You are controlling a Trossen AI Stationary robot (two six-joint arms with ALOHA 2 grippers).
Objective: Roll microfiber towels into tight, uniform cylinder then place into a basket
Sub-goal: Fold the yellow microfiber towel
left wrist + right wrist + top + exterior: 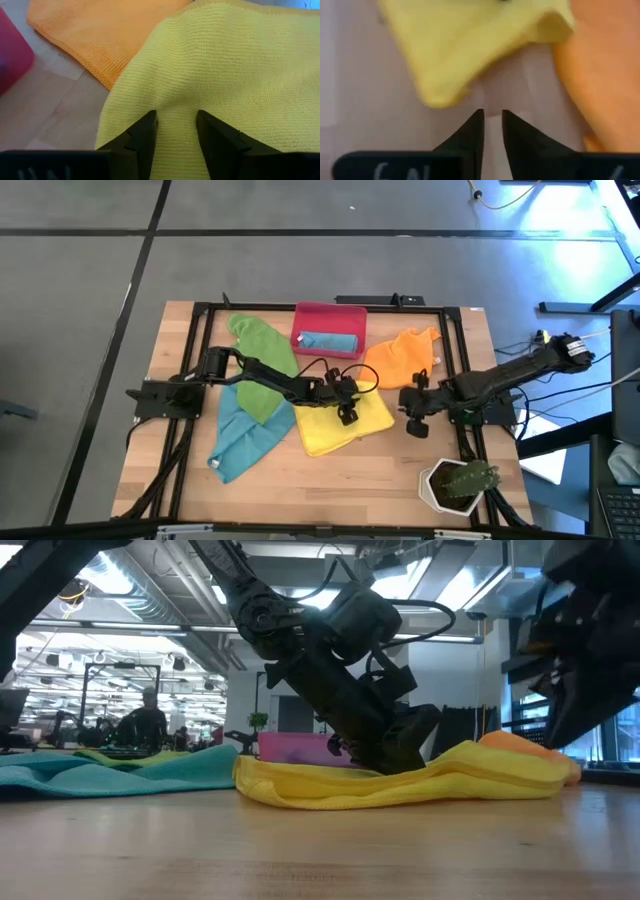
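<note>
At frame centre you see the yellow towel (pixel 340 427) lying flat; the orange towel (pixel 400 352) right of it, the green towel (pixel 262 345) and teal towel (pixel 240 438) left. The red-pink basket (pixel 329 313) above holds a rolled teal towel (pixel 328 341).

Both arms are matte black, built of jointed blocky segments with thin black cables looping alongside. The left gripper (pixel 175 137) has two dark wedge-shaped fingers; the right gripper (pixel 492 135) has narrower ones above a black bar with pale markings.
</note>
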